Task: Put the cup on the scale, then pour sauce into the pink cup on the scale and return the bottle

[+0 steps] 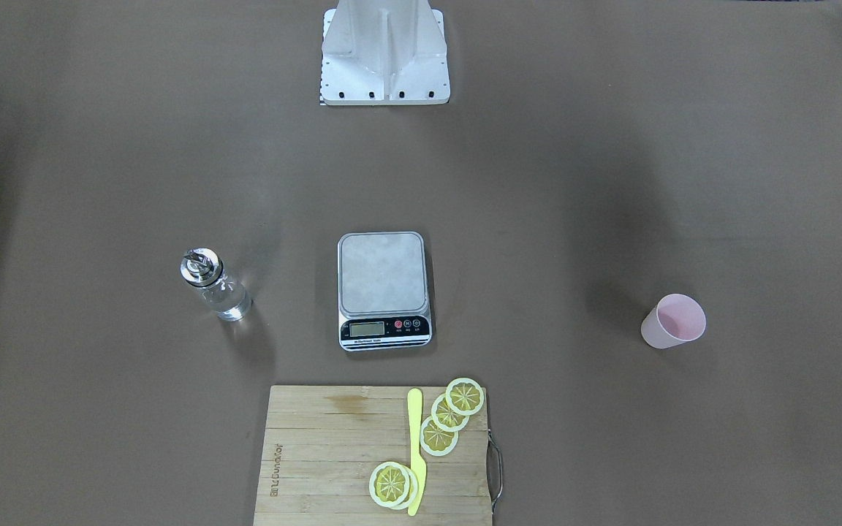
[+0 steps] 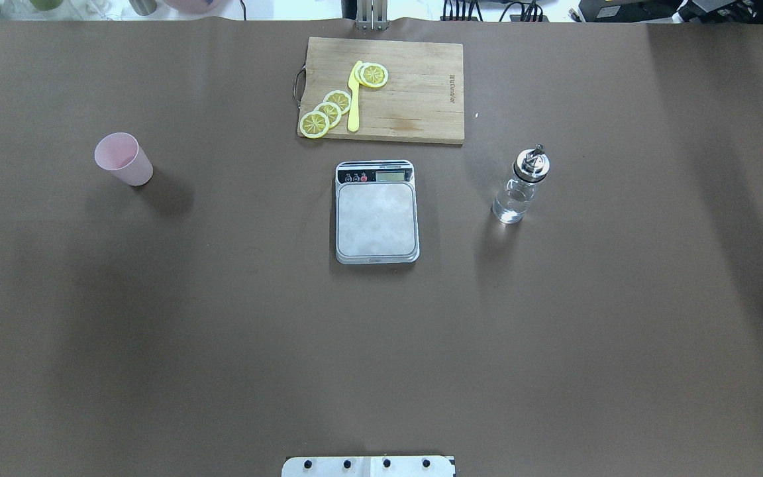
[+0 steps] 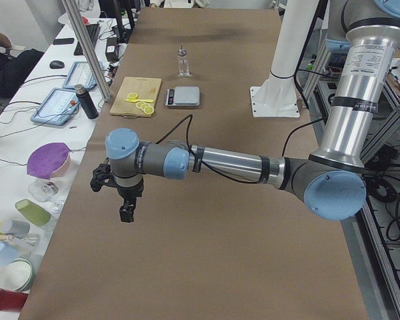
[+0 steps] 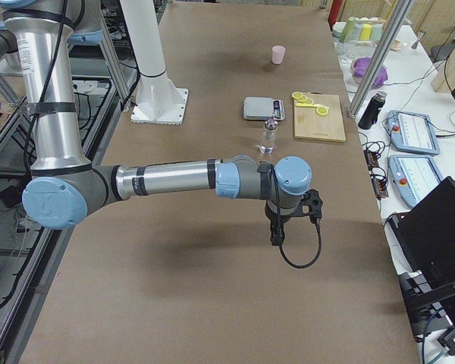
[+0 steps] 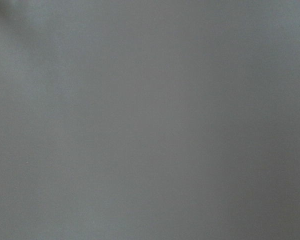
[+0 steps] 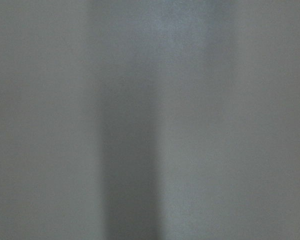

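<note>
The pale pink cup [image 2: 123, 159] stands upright on the table at the left of the overhead view, also at the right of the front view [image 1: 673, 321]. The scale [image 2: 376, 212] sits mid-table with a bare platform [image 1: 383, 274]. The clear glass bottle [image 2: 520, 185] with its metal pourer cap holds clear liquid and stands right of the scale [image 1: 215, 286]. My left gripper [image 3: 125, 212] shows only in the left side view, held above the table far from the cup; I cannot tell its state. My right gripper [image 4: 277, 236] shows only in the right side view, likewise unclear.
A wooden cutting board [image 2: 414, 99] with lemon slices [image 2: 328, 111] and a yellow knife [image 2: 354, 96] lies beyond the scale. The robot's base plate [image 2: 368, 466] is at the near edge. Both wrist views show only plain grey table surface.
</note>
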`<state>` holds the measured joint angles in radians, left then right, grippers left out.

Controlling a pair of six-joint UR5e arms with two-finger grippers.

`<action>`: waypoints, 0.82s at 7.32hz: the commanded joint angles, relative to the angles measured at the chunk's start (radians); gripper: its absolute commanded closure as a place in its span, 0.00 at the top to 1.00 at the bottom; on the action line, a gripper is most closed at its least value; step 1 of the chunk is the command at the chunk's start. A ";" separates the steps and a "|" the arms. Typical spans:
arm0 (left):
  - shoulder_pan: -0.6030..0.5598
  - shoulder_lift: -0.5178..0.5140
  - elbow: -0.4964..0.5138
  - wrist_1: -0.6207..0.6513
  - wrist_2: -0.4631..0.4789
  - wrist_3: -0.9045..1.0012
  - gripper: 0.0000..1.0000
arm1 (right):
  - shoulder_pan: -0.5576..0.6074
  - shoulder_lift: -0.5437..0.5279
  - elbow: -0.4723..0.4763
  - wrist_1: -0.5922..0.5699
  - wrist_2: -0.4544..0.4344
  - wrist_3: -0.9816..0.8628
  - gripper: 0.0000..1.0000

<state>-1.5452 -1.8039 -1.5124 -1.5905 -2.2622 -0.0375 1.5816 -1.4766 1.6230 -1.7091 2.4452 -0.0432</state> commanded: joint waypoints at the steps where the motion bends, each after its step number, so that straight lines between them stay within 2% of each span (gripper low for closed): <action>1: 0.075 -0.026 -0.085 -0.003 0.004 -0.136 0.98 | 0.000 0.001 0.002 -0.001 0.000 0.000 1.00; 2: 0.173 -0.035 -0.156 0.000 0.012 -0.271 0.98 | 0.000 -0.001 0.002 0.000 0.002 0.000 1.00; 3: 0.235 -0.049 -0.175 -0.006 0.004 -0.398 0.98 | 0.000 -0.001 0.002 0.000 0.002 0.000 1.00; 4: 0.317 -0.063 -0.164 -0.058 0.007 -0.480 0.98 | 0.000 -0.001 0.002 -0.001 0.000 0.000 1.00; 6: 0.400 -0.077 -0.056 -0.243 0.009 -0.670 0.97 | 0.000 0.004 0.002 -0.001 0.000 0.000 1.00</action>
<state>-1.2020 -1.8688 -1.6302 -1.7156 -2.2548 -0.5883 1.5816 -1.4756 1.6245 -1.7102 2.4453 -0.0429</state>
